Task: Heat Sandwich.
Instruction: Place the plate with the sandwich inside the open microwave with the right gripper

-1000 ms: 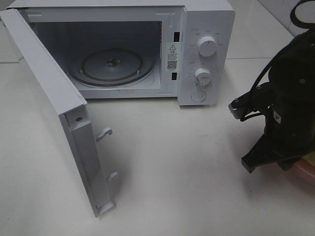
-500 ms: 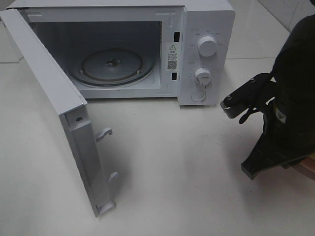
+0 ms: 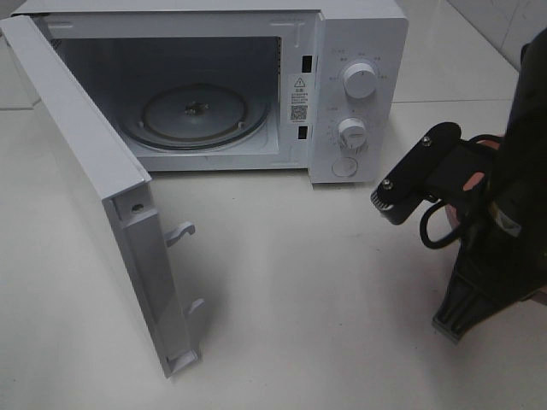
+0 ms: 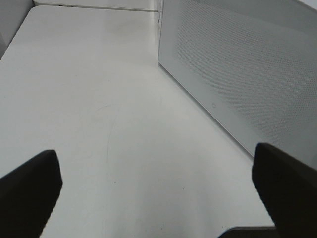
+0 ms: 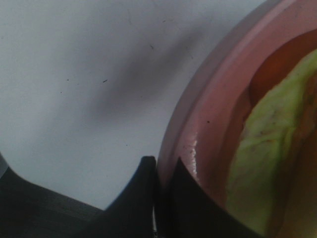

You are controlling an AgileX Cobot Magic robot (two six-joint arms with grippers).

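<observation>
Two fingers of the right gripper (image 5: 157, 198) clamp the rim of the pink plate (image 5: 208, 114) bearing the sandwich (image 5: 270, 148), right of the microwave (image 3: 363, 43). Bare table (image 3: 325, 282) lies between them, and the door (image 3: 77, 162) stands wide open. The left gripper (image 4: 158, 186) gapes empty beside that door.

Place: a robot lab bench set up as a kitchen corner
Appliance: white microwave (image 3: 376, 43), door (image 3: 77, 145) open, glass turntable (image 3: 192, 115) inside
Surface: plain white counter (image 3: 299, 282) (smooth, more lab than home)
Machinery: black robot arm (image 3: 513, 196), cables showing
</observation>
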